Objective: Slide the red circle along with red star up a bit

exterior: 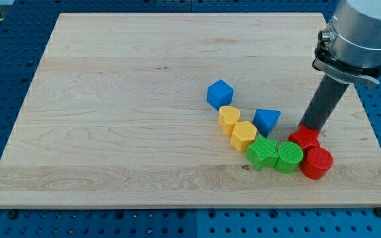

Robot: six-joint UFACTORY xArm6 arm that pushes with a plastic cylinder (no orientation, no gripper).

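Note:
The red circle (pixel 317 162) sits near the board's lower right. The red star (pixel 305 138) lies just above and left of it, touching it. My tip (pixel 307 125) is at the star's upper edge, right against it or over it; the rod rises from there toward the view's top right. A green circle (pixel 289 157) touches the red blocks on their left.
A green star (pixel 264 153) sits left of the green circle. A yellow hexagon (pixel 244 135) and a yellow heart (pixel 229 118) run up-left from it. A blue triangle (pixel 266 121) and a blue cube (pixel 219 93) lie above them. The board's right edge (pixel 376 139) is close.

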